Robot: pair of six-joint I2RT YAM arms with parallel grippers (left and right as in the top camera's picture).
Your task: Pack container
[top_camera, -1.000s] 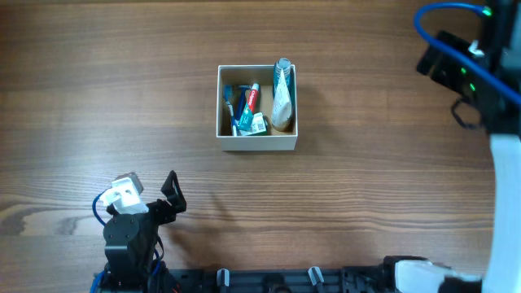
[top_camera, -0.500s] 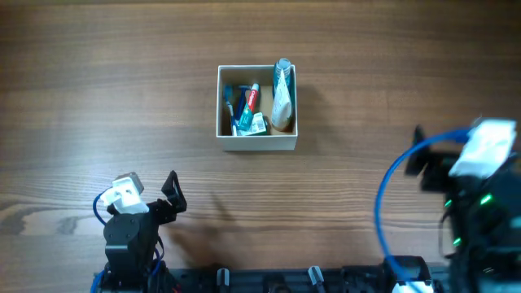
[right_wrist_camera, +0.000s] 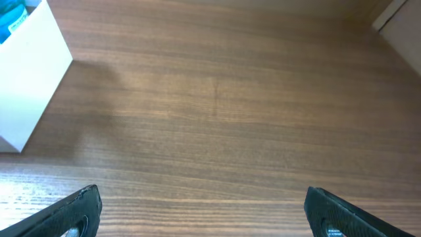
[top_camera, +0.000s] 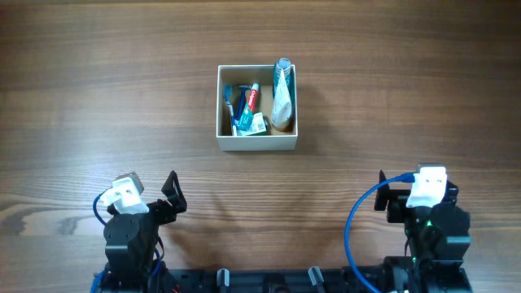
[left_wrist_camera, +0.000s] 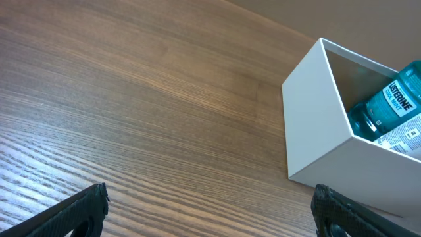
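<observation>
Sitting nearest: two robot arms folded at the near edge of a wooden table (top_camera: 81, 81), one at each corner.
Left arm: black, with a white block on top and a short blue cable.
Left gripper (left_wrist_camera: 209, 210): jaws spread wide; its two dark fingertips (left_wrist_camera: 79, 210) sit at the bottom corners of the left wrist view with only bare wood between them.
Right arm: black, with a white block on top and a blue cable (top_camera: 358, 220) looping out beside it.
Right gripper (right_wrist_camera: 202, 209): jaws likewise spread wide, nothing held, hanging over bare wood.
Middle of the table: brown wood grain running side to side, with a soft shadow.
Container (top_camera: 256, 142): a square, shallow white box with a tan inside, standing upright past the middle of the table, well apart from both grippers.
Inside the container: a teal Listerine mouthwash bottle (left_wrist_camera: 388, 105) lying along the right side, a red and white tube (top_camera: 253, 98) in the centre, and small blue items on the left that are too small to name.
</observation>
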